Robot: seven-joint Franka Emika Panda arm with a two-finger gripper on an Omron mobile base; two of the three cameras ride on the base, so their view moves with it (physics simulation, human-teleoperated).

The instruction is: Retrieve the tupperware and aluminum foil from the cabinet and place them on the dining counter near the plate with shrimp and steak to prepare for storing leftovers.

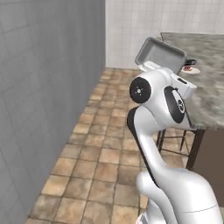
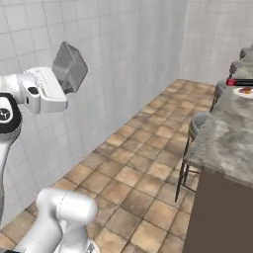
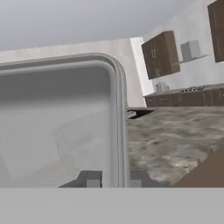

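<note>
- The gripper (image 3: 112, 178) is clamped on the rim of the tupperware (image 1: 160, 55), one finger inside the wall and one outside, as the hand view shows.
- The tub is held up in the air above the arm's wrist, tilted so its open side faces back towards the arm; in the right base view the tupperware (image 2: 69, 67) hangs over the tiled floor (image 2: 143, 173), near the grey wall (image 2: 123, 59).
- In the hand view the tupperware (image 3: 57, 127) takes up the left half, with the dining counter (image 3: 175, 135) beyond its rim on the right.
- The dining counter (image 1: 210, 87) lies to the right of the arm, its near edge over a metal stool (image 1: 173, 138).
- The plate with shrimp and steak (image 1: 189, 69) sits on the counter's far part, well apart from the tub.
- Just behind the plate (image 2: 244, 91) lies the aluminum foil (image 2: 239, 82), its red end towards the left.
- Brown cabinets (image 3: 161, 54) hang on the far wall in the hand view.
</note>
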